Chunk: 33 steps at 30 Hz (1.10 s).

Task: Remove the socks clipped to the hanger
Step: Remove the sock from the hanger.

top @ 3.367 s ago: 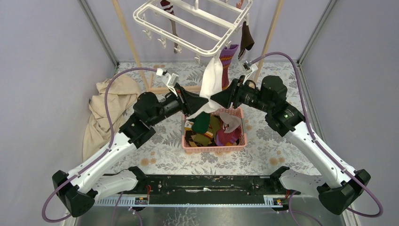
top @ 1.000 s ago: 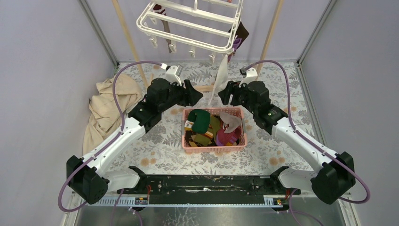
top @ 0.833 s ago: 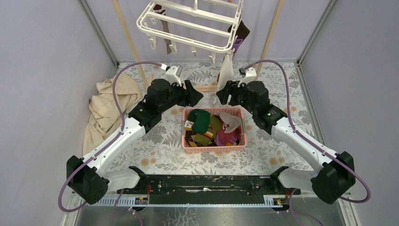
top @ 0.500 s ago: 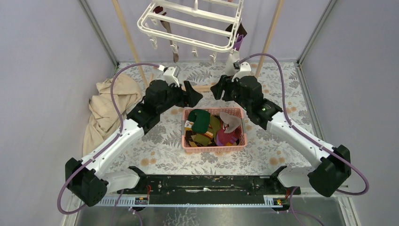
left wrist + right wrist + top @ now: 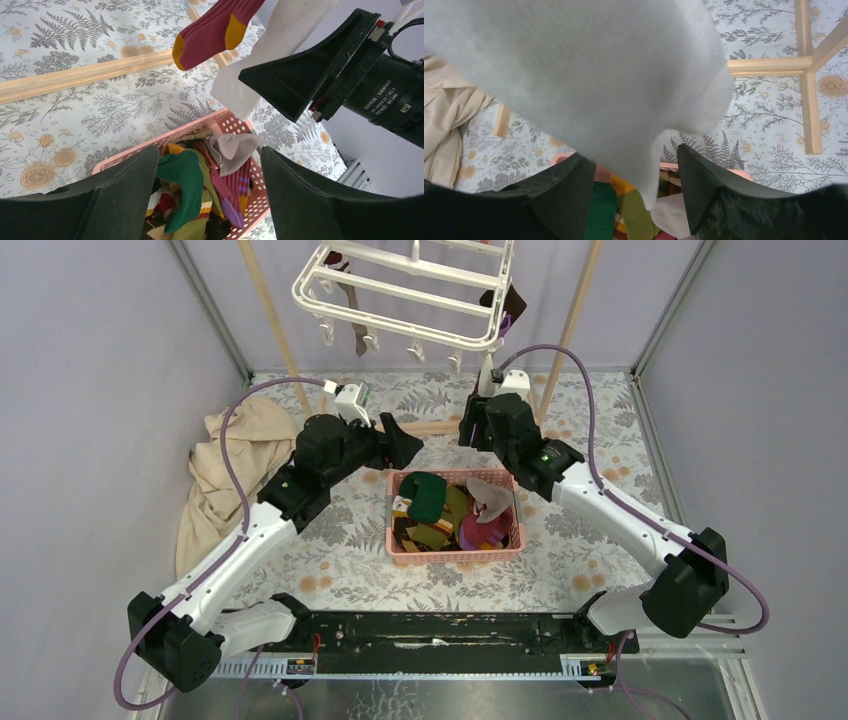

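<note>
**Left gripper** point(image 5: 209, 152): the jaws are found wide apart with nothing between them. It is poised over the pink basket point(image 5: 200, 125), short of the hanging fabric. This is judged a standby posture, with the work left to the other arm.

**Right gripper** point(image 5: 631, 155): it is raised under the near right corner of the hanger point(image 5: 430, 330). The jaws stand apart, and the lower end of a white sock point(image 5: 574, 75) hangs between the fingers point(image 5: 564, 195). Gaps are seen on both sides of the fabric, so no pinch is made. The placement is judged to bracket the sock for a pull off its clip.

**Task items:** the hanger is suspended, tilted, above the far side of the table. A maroon sock point(image 5: 215, 27) with yellow toe and heel hangs just beside the white one. Dark socks point(image 5: 347, 305) are noted at the hanger's far side. The white sock's clip cannot be made out.

**Surroundings:** loose socks point(image 5: 430, 495) lie in the basket directly below. The wooden frame point(image 5: 75, 76) stands behind, and a beige cloth point(image 5: 225, 475) lies well apart to the left.

**Obstructions:** the maroon sock is near enough to be caught along with the white one. The right wrist view is largely blocked by white fabric.
</note>
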Each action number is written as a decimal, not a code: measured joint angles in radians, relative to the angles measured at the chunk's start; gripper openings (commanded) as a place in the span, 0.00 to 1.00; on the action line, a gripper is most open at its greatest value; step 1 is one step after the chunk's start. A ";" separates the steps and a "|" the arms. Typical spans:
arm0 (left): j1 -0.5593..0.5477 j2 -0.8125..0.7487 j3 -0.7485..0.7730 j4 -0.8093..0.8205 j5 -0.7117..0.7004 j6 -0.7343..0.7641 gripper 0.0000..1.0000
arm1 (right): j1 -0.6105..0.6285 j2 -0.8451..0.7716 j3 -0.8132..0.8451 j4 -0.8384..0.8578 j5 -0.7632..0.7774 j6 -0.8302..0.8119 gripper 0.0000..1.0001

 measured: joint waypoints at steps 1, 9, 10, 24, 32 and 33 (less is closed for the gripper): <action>0.000 -0.003 -0.003 0.000 0.000 0.000 0.82 | 0.002 0.008 0.006 0.000 0.011 0.000 0.67; 0.002 -0.019 -0.010 -0.001 0.001 0.000 0.82 | 0.014 0.058 0.016 -0.002 0.092 -0.005 0.39; 0.002 -0.021 -0.010 -0.001 0.001 0.000 0.82 | 0.014 0.064 0.016 -0.002 0.101 -0.006 0.30; 0.002 -0.039 -0.013 0.005 0.049 -0.008 0.99 | 0.013 -0.095 -0.109 0.137 -0.035 -0.066 0.00; 0.006 -0.039 -0.059 0.101 0.177 -0.065 0.99 | 0.014 -0.262 -0.124 0.212 -0.312 -0.076 0.00; 0.006 -0.039 -0.066 0.123 0.197 -0.077 0.99 | 0.014 -0.272 -0.124 0.214 -0.335 -0.076 0.00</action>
